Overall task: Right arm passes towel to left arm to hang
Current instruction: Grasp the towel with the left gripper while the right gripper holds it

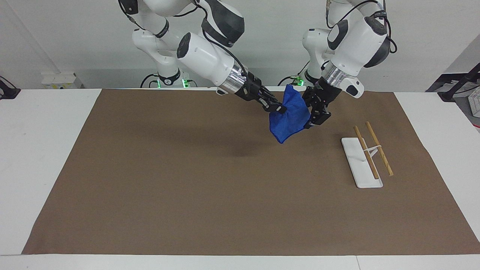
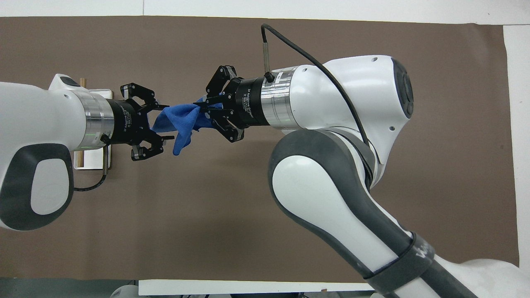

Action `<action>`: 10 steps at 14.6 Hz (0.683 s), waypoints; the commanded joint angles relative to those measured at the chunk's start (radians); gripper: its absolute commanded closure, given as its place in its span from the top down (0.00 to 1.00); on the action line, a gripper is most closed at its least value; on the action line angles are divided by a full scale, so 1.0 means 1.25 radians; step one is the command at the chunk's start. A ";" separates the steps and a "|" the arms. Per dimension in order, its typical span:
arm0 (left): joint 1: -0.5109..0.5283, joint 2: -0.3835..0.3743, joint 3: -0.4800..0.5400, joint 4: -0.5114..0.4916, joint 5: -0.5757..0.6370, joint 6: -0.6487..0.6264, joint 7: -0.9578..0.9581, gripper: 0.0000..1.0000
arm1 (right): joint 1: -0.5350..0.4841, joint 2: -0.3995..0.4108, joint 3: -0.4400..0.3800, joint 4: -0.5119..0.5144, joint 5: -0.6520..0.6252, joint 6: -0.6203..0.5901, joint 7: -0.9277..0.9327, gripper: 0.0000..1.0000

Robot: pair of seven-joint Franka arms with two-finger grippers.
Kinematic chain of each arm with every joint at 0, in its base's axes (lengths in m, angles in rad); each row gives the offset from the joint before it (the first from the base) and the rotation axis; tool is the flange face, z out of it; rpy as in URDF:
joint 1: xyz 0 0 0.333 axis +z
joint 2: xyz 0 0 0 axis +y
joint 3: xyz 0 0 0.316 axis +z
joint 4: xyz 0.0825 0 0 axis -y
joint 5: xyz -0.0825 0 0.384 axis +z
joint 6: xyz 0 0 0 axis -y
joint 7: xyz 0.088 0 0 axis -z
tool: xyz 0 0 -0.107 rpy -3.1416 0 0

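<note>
My right gripper (image 1: 279, 109) is shut on the blue towel (image 1: 290, 116) and holds it in the air over the brown mat. The towel hangs bunched from the fingers. In the overhead view the right gripper (image 2: 203, 108) grips one end of the towel (image 2: 178, 120), and the other end points at my left gripper (image 2: 162, 122). My left gripper (image 1: 312, 114) is open, with its fingers on either side of the towel's free edge. I cannot tell whether they touch the cloth.
A rack with a white base (image 1: 356, 165) and two wooden rods (image 1: 378, 148) stands on the brown mat (image 1: 187, 168) toward the left arm's end. In the overhead view my left arm covers most of the rack's base (image 2: 89, 159).
</note>
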 commanded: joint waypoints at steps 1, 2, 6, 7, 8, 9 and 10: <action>-0.011 -0.011 0.009 -0.018 -0.017 0.021 -0.009 0.26 | -0.009 0.009 0.015 0.009 0.005 0.005 -0.005 0.00; -0.011 -0.011 0.009 -0.018 -0.018 0.021 -0.009 0.17 | -0.009 0.009 0.015 0.009 0.005 0.004 -0.005 0.00; -0.006 -0.012 0.009 -0.019 -0.018 0.016 -0.012 0.01 | -0.009 0.009 0.015 0.008 0.005 0.003 -0.005 0.00; -0.006 -0.012 0.009 -0.019 -0.018 0.016 -0.013 0.00 | -0.009 0.009 0.015 0.008 0.004 0.001 -0.005 0.00; -0.006 -0.012 0.009 -0.019 -0.018 0.017 -0.013 0.00 | -0.009 0.011 0.015 0.008 0.004 0.001 -0.005 0.00; -0.006 -0.012 0.009 -0.019 -0.020 0.017 -0.014 0.00 | -0.009 0.009 0.015 0.008 0.004 0.001 -0.005 0.00; -0.004 -0.012 0.009 -0.019 -0.020 0.016 -0.016 0.00 | -0.010 0.011 0.015 0.008 0.004 0.001 -0.004 0.00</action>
